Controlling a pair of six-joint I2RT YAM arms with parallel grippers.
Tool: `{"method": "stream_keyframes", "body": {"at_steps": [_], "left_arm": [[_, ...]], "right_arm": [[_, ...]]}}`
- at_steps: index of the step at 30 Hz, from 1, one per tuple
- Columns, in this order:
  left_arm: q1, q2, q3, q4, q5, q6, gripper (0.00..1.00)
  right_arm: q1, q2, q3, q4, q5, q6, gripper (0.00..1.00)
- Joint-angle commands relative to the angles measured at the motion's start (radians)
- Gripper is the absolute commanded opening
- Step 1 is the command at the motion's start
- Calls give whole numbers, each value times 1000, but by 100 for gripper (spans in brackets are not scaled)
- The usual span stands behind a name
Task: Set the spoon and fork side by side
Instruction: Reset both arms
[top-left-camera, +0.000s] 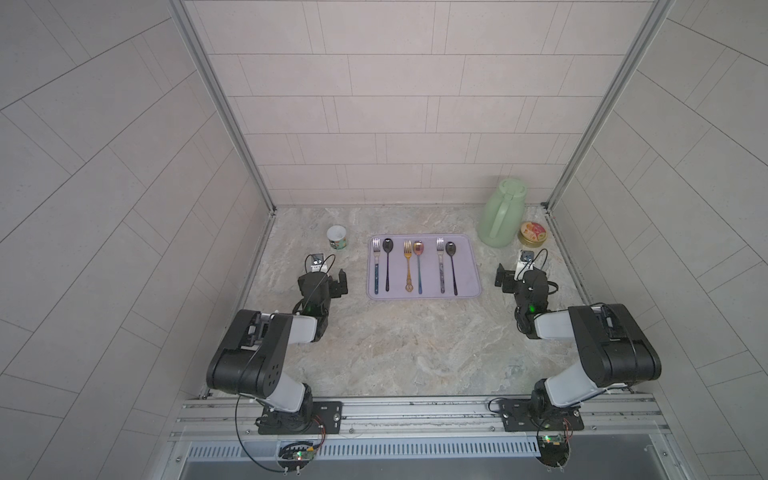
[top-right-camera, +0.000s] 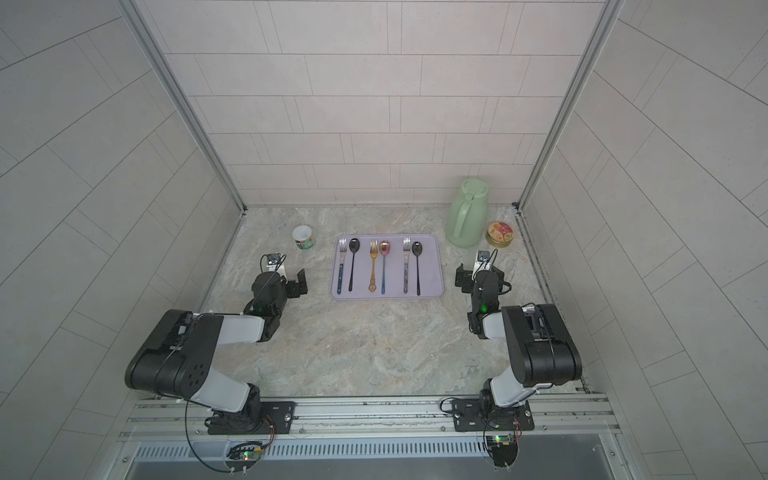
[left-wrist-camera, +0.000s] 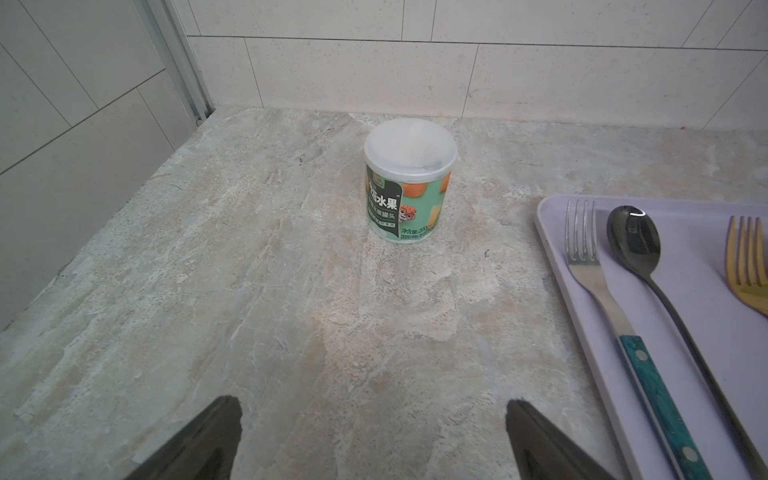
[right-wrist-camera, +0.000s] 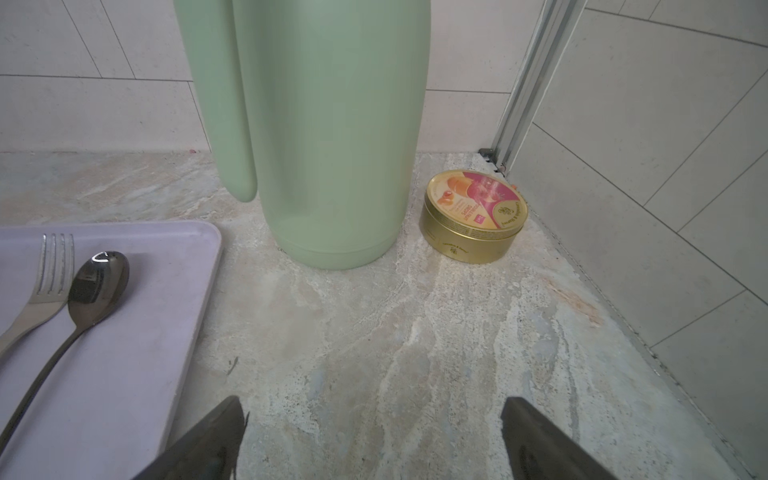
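A lavender tray (top-left-camera: 469, 266) at the table's middle back carries three fork-and-spoon pairs, all lying parallel. On its left a teal-handled fork (top-left-camera: 376, 266) lies beside a black spoon (top-left-camera: 387, 262). The centre pair is a gold fork (top-left-camera: 408, 266) and an iridescent spoon (top-left-camera: 419, 266). A grey-handled fork (top-left-camera: 441, 266) and a black spoon (top-left-camera: 451, 266) lie on the right. My left gripper (top-left-camera: 338, 284) hangs open just left of the tray, holding nothing. Right of the tray my right gripper (top-left-camera: 505, 279) is open and empty too. Bare table shows between the fingers (left-wrist-camera: 224, 440) (right-wrist-camera: 220, 440) in both wrist views.
A lidded snack cup (top-left-camera: 337, 237) stands behind my left gripper. A tall green jug (top-left-camera: 500, 214) and a round gold tin (top-left-camera: 532, 233) stand at the back right, behind my right gripper. Tiled walls and metal posts close in the table on three sides.
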Motion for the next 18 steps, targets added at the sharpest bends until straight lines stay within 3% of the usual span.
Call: {"method": "stream_keyframes", "body": {"at_steps": [1, 3, 18], "left_arm": [[32, 7, 41, -21, 52, -14, 100], [34, 3, 41, -28, 56, -16, 100], [33, 4, 41, -26, 55, -15, 100]], "right_arm": [[-8, 3, -4, 38, -16, 11, 100], [-7, -18, 14, -29, -17, 14, 100], [-8, -11, 11, -18, -16, 15, 100]]}}
